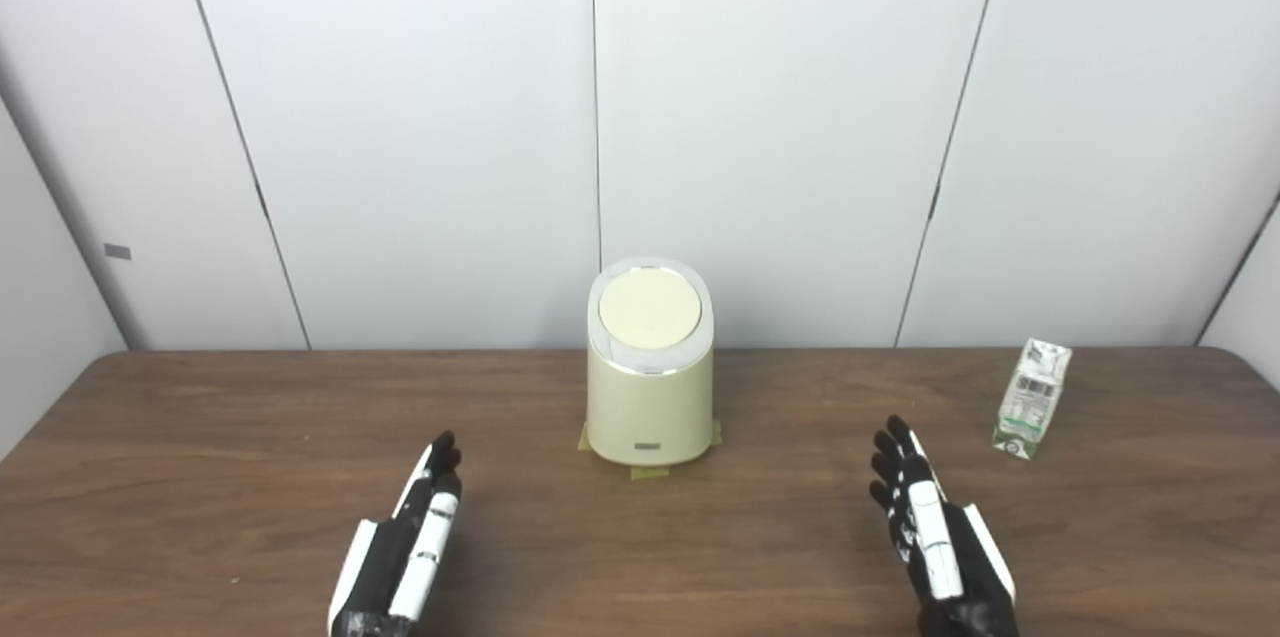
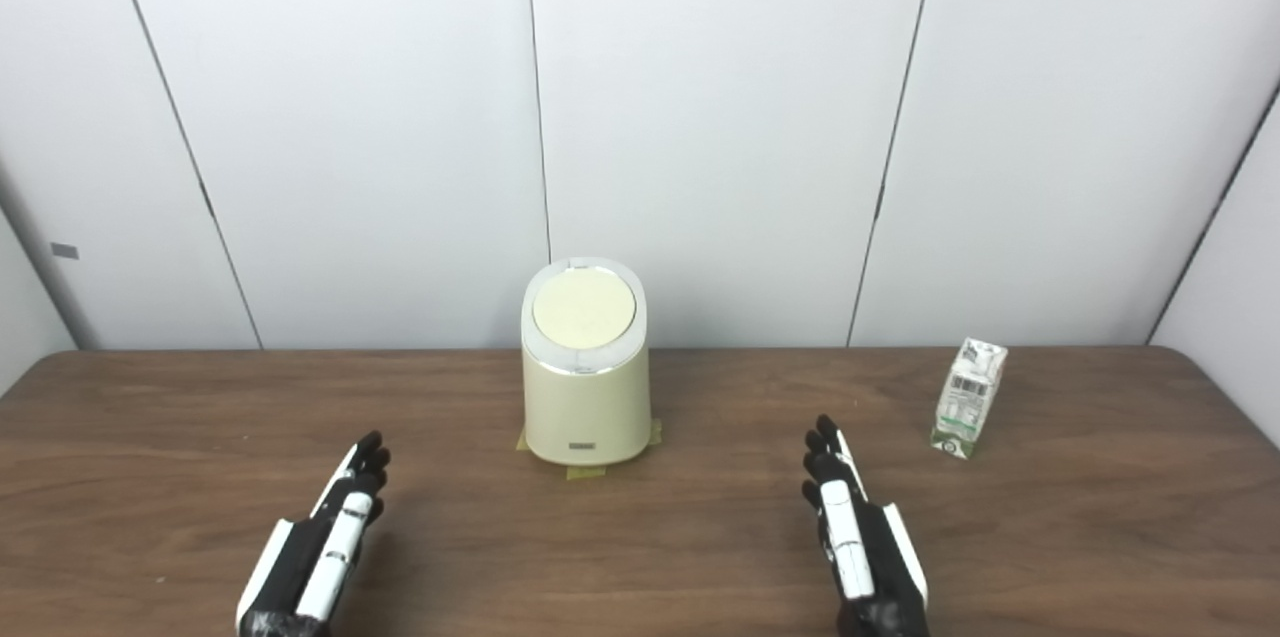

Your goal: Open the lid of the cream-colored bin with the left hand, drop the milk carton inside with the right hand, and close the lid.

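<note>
Nearest the cameras, the left robot hand [image 1: 405, 547] and the right robot hand [image 1: 935, 537] hover low over the wooden surface [image 1: 200, 477], fingers stretched out straight and holding nothing. Beyond them, at the middle, the bin [image 1: 650, 372] stands upright on tape marks, its round lid [image 1: 649, 309] shut flat. The carton [image 1: 1033, 397] stands upright to the far right, well apart from the bin and a little beyond the right robot hand.

Nothing looks started, so the step in hand is opening the lid. The left robot hand should probably rise above the rim and come at the lid from its own side, leaving the right side free for the carton. How the lid opens cannot be told from here.

The two views show the same things; the right eye view merely shows more surface right of the carton.
</note>
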Controlling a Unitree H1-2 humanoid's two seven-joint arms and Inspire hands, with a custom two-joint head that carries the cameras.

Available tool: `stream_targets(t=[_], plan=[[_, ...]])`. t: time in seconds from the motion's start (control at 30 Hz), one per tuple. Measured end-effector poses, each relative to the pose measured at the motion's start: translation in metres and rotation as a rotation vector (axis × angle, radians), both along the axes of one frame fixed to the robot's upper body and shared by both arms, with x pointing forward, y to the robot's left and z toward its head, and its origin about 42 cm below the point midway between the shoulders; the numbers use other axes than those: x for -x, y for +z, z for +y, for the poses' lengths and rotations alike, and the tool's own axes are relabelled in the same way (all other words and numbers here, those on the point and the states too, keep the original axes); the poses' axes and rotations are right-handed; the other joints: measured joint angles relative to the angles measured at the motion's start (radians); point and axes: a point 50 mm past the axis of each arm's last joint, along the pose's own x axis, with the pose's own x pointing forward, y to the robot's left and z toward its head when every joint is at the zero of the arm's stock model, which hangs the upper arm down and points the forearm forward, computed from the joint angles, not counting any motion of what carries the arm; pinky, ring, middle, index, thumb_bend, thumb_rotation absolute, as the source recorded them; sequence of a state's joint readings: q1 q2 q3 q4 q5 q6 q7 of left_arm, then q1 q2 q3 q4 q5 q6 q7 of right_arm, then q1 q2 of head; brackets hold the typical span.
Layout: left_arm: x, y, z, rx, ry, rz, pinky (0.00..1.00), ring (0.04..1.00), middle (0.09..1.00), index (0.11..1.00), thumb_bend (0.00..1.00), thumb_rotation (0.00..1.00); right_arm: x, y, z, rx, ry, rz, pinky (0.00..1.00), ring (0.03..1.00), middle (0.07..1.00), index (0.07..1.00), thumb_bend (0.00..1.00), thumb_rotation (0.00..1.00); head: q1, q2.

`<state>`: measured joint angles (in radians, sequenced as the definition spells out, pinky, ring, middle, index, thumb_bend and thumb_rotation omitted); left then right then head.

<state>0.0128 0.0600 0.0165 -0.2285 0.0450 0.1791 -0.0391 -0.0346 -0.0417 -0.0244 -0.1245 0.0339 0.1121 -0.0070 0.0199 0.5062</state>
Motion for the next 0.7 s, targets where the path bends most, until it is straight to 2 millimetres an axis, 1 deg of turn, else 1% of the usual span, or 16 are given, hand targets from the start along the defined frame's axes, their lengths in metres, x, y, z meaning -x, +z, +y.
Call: stream_targets(t=[0.3,0.47,0.6,0.7], plan=[[0.0,0.0,0.0,0.0,0.001,0.0,1.0,1.0,0.981,1.0,0.35,0.87,0.0005,-0.0001,-0.0003,0.001,0.0,0.0,0.96,0.969,0.978,0.991,0.66,1.0,0.002,0.002],[0.0,0.0,0.0001,0.0,0.001,0.0,1.0,1.0,0.979,1.0,0.35,0.86,0.0005,-0.0001,-0.0003,0.001,0.0,0.0,0.95,0.969,0.977,0.993,0.65,1.0,0.002,0.002],[0.0,0.0,0.0001,0.0,0.001,0.0,1.0,1.0,0.982,1.0,0.35,0.86,0.0005,-0.0001,-0.0002,0.001,0.0,0.001,0.96,0.97,0.976,0.993,0.65,1.0,-0.006,0.012],[0.0001,0.0009,0.0,0.002,0.0,0.003,1.0,1.0,0.987,1.0,0.37,0.81,0.0003,0.0001,-0.0003,0.0,0.0,0.002,0.95,0.968,0.974,0.99,0.64,1.0,-0.008,0.015]])
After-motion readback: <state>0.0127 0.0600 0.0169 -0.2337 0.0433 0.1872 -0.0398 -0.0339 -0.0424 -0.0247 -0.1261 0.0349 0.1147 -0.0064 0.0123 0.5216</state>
